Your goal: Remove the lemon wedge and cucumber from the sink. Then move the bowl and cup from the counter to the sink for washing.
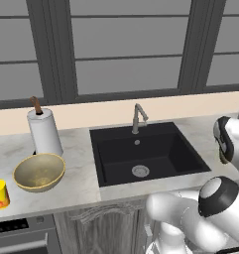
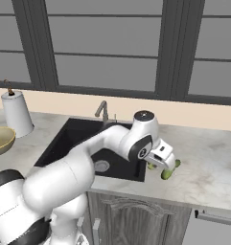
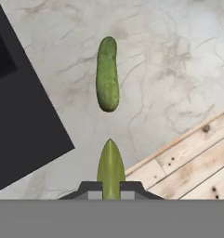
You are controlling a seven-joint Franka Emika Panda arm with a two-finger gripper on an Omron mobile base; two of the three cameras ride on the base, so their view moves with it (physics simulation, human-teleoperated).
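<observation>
Gripper [image 3: 110, 193] closed on lemon wedge [image 3: 110, 169], held over counter [image 3: 178, 60] right of sink [image 3: 20, 125]. Cucumber [image 3: 107, 74] lies on counter near its front edge, beside sink rim.

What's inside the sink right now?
The black rectangular sink shows a bare floor with its round silver drain; no food lies there. Its front inner wall is hidden by the rim, and the white arm covers part of the basin in the right base view.
</observation>
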